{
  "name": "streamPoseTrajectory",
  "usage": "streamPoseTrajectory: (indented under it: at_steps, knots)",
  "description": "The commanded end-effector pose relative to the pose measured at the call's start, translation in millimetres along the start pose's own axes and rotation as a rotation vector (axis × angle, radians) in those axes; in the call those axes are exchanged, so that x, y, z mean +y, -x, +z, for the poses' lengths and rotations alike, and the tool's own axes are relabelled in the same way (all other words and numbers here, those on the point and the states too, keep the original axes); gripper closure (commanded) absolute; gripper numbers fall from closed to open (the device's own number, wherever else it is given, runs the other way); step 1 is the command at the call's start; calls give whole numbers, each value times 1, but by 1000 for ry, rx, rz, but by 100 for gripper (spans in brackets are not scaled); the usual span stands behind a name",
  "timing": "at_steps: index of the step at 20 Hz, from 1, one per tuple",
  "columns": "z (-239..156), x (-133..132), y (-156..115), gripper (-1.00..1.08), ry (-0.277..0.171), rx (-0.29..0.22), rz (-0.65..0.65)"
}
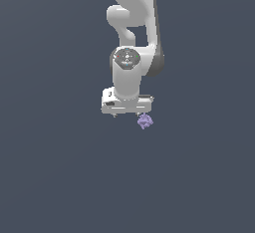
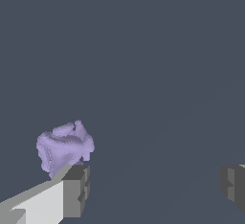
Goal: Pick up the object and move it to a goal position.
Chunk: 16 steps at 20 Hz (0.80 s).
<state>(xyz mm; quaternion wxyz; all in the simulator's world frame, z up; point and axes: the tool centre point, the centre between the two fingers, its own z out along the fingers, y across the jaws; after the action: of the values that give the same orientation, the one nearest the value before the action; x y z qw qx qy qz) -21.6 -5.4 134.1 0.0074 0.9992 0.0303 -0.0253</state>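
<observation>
Hanging in the middle of the exterior view, the white arm (image 1: 130,38) reaches straight down over a plain dark grey-blue ground (image 1: 55,177), its wrist pointing at the surface. At its lower end sits the wide white gripper (image 1: 127,113), its body stretched across from the exterior view's left to its right. The fingers stand far apart: in the wrist view one grey fingertip (image 2: 76,189) shows at one edge and the other at the opposite edge, with bare ground between them. The object (image 1: 145,121), a small pale purple bumpy clump, lies at the gripper's end toward the exterior view's right, just below it. In the wrist view the clump (image 2: 64,147) sits right against the tip of one finger, not between the two.
</observation>
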Motion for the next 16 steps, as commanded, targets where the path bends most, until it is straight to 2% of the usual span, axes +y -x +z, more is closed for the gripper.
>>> streamPoseTrajectory:
  at_steps: [1,9,16]
  knots:
    - [8,-15,2,-92,1,7,-47]
    - [38,-78,15,-92,-1,38,-246]
    - [49,-105,24,-92,-4,52,-329]
